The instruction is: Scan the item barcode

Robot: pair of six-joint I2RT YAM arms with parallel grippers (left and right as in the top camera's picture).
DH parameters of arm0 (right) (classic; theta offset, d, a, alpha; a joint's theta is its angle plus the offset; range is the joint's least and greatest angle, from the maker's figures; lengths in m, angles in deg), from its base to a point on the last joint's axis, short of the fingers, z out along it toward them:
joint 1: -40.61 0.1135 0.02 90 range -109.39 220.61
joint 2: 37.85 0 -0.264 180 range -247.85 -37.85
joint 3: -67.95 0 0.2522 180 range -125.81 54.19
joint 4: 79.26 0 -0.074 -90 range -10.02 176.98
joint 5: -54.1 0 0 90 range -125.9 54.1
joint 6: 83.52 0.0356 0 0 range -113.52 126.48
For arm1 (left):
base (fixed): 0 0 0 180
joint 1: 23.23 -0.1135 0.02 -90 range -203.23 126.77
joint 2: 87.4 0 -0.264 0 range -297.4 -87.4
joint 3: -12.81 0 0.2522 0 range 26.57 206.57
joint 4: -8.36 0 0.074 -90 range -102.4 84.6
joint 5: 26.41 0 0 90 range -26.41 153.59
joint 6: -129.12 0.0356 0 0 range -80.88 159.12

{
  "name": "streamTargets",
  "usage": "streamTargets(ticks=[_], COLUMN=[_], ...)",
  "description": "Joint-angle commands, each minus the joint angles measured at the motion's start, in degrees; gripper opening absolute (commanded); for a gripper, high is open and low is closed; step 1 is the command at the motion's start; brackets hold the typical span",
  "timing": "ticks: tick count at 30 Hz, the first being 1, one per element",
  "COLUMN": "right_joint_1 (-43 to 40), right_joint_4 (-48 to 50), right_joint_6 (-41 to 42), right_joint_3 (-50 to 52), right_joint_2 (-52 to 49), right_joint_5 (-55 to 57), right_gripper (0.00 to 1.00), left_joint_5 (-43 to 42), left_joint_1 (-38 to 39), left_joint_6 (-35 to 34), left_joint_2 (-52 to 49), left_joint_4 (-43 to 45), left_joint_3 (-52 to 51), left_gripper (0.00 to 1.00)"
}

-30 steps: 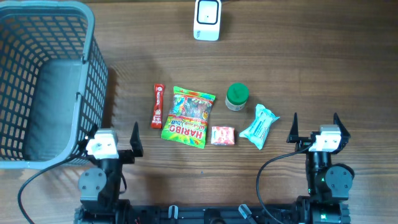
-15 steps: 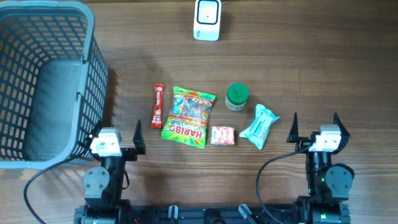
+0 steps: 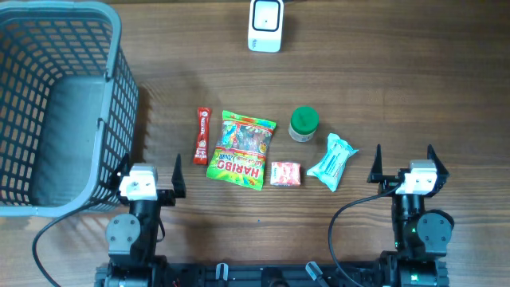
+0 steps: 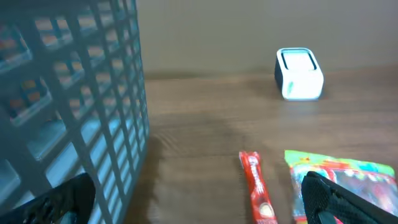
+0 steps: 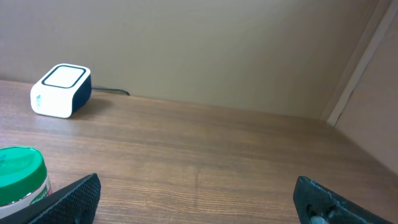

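Haribo bag [image 3: 241, 149] lies mid-table, with a red stick [image 3: 202, 135] on its left and a pink pack [image 3: 285, 174], jar [image 3: 304, 123] and teal packet [image 3: 333, 161] on its right. The print on all 5 is too small to pick out a barcode. Scanner [image 3: 265, 25] sits at the far edge. Basket [image 3: 111, 48] is cut off on 2 sides. The left gripper [image 3: 150, 169] is just beside it, its outer finger hard to tell from the mesh. That one and the right gripper [image 3: 404, 162] both gape wide, holding nothing.
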Motion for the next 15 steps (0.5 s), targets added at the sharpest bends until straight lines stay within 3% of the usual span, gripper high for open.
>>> streamTargets(ticks=[1, 15], right_joint_1=[0.33, 0.33], right_joint_4=[0.17, 0.17], right_joint_6=[-0.66, -0.66], right_joint_3=[0.07, 0.07], right_joint_2=[0.26, 0.24], right_joint_5=[-0.46, -0.46], right_gripper=[1.00, 1.00], left_joint_5=[0.92, 0.13], left_joint_1=[0.15, 0.13], left_joint_6=[2.10, 0.02], left_joint_2=[0.63, 0.57], left_joint_4=[5.81, 5.95], left_joint_3=[-3.45, -3.45], left_gripper=[1.00, 1.00])
